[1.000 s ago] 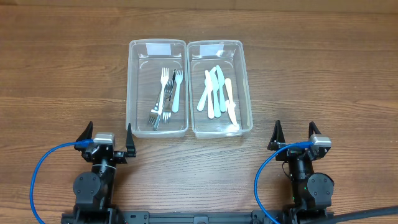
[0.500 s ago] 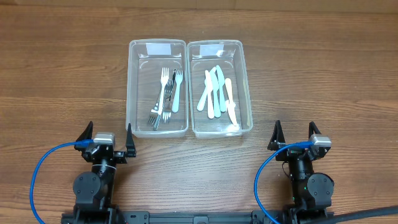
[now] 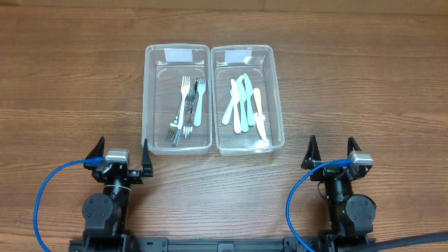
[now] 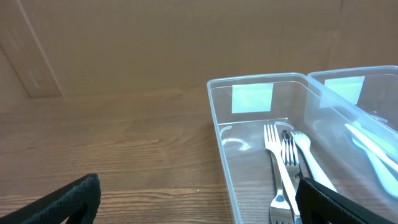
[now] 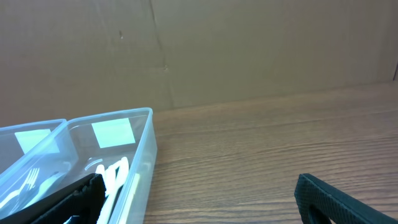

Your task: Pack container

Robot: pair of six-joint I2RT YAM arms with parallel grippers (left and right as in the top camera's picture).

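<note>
nothing changed in the last second; we keep both wide-open, empty grippers, left and right, parked at 6 o'clock. the clear plastic fork tub and clear plastic knife tub look sorted already.

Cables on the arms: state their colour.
Blue cables, clearest in the overhead view.

From overhead we look straight down on the desk; both wrist views sit low, facing forward, apparently sharing the two containers.
</note>
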